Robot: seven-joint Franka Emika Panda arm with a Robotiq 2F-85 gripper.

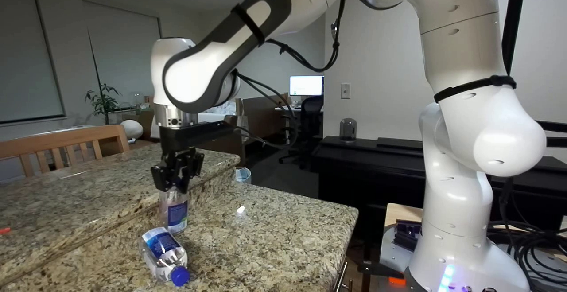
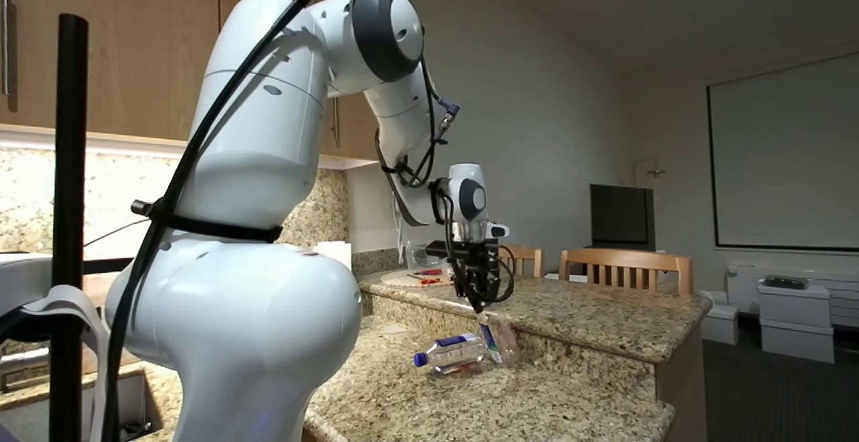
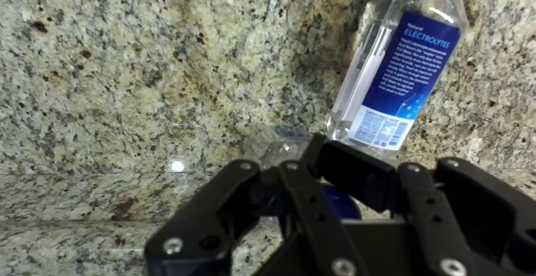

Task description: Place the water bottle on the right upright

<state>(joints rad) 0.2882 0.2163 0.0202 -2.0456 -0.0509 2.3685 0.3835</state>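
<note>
The white arm (image 2: 268,120) fills the left half of the frame in an exterior view, reaching over a granite counter (image 1: 274,230). The gripper (image 2: 478,308), right of centre in an exterior view, points down, its jaws clenched on the top end of the water bottle (image 2: 500,340), which leans there, top toward the left of the frame; through the clear plastic it is hard to say whether its base bears on the stone. A stouter bottle (image 1: 164,247) lies on its side near it, lower left in an exterior view. The held one's blue cap (image 3: 341,202) shows below centre in the wrist view. Standing the bottle up looks like the step in hand; the next move calls for straightening it, seating its base flat, then releasing gently.
</note>
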